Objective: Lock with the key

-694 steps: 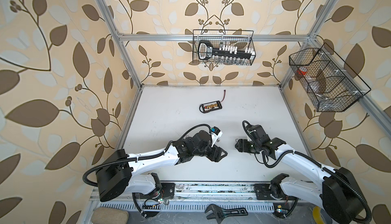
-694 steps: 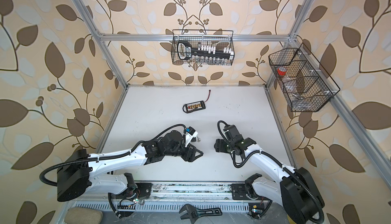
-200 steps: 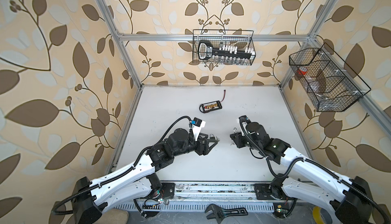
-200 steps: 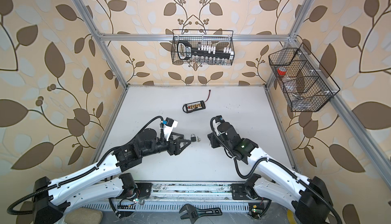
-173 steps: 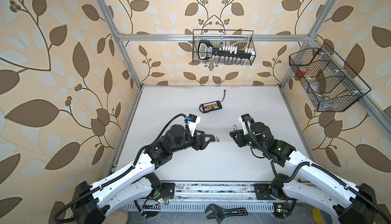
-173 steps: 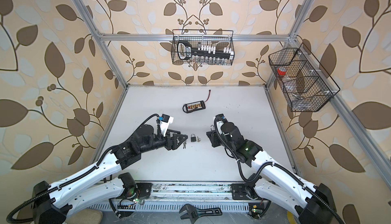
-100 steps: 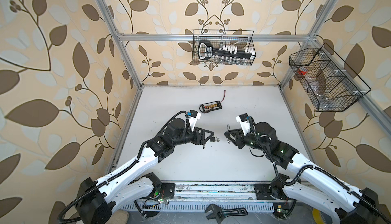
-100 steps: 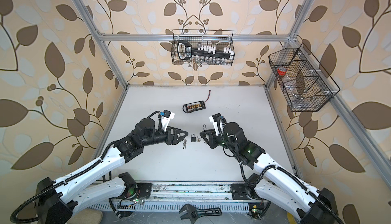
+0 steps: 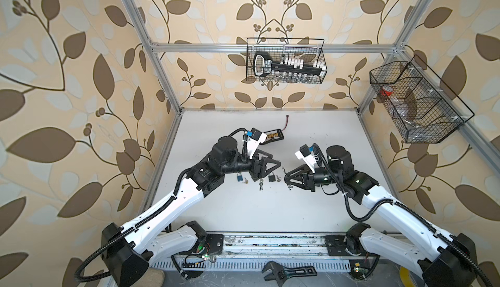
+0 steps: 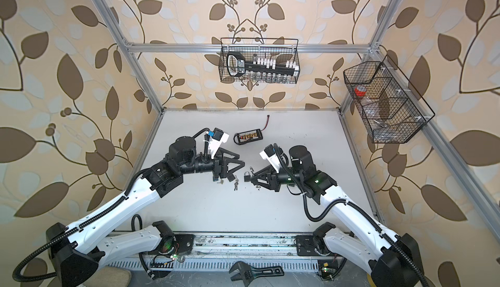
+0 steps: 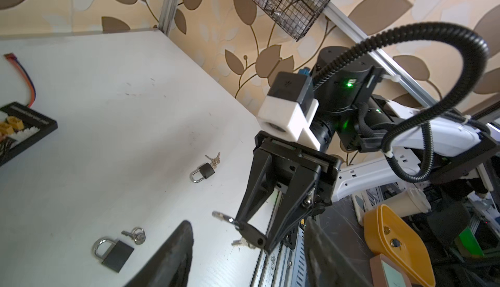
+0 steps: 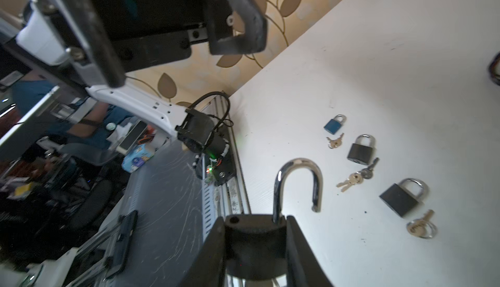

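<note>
Mostly we can follow this, though some parts are hidden. The keyhole face of the open padlock (image 12: 254,242) is out of sight, so we cannot tell whether any key of the key bunch (image 11: 239,242) hanging under it is inserted. In both top views the left gripper (image 10: 242,159) covers part of the row of locks on the white table (image 9: 324,125). In a top view only the blue padlock (image 9: 239,176) and a spare black padlock (image 9: 272,177) show clear of it.

The right gripper (image 12: 255,219) is clamped on the open padlock's body, above the table's middle. The shackle (image 12: 297,180) is swung free and points toward the left gripper. We see that gripper near it but not touching, fingers spread with nothing between them.

The label on the black socket rail (image 9: 295,67) in the back wire basket (image 9: 285,39) is too small for us to read.
</note>
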Available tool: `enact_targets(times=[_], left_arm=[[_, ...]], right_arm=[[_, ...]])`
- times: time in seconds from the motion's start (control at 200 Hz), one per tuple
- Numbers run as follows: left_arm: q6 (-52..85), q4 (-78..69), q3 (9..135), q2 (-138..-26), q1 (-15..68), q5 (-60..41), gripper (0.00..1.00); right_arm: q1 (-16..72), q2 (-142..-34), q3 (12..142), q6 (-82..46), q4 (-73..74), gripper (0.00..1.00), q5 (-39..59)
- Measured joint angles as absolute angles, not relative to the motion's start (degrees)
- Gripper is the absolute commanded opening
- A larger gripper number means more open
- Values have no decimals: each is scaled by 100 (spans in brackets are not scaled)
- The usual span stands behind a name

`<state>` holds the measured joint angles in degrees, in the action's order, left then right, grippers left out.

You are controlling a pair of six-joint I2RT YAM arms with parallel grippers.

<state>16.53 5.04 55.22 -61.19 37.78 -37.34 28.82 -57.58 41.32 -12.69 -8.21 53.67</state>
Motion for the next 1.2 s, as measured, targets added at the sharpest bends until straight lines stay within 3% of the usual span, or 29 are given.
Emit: enact_targets(times=[0.21, 0.445, 0.74, 0.97, 1.2], left_arm=[[1396, 445, 5675, -6418, 3778, -4578, 59], [1264, 449, 5859, -7022, 3983, -5454, 57], [1059, 475, 5885, -7159, 4121, -5806, 34], [969, 628, 5885, -6967, 4121, -5507, 23], [928, 628, 5885, -6744, 4119, -5323, 18]], right_arm=[[2847, -5833, 4132, -1457, -91, 0, 6702], [2847, -5865, 4132, -1520, 158, 0, 7179], [2668, -5852, 4132, -1503, 150, 0, 7179], [2421, -5782, 4132, -1273, -161, 0, 7194], [2373, -5614, 4132, -1168, -325, 0, 7201]])
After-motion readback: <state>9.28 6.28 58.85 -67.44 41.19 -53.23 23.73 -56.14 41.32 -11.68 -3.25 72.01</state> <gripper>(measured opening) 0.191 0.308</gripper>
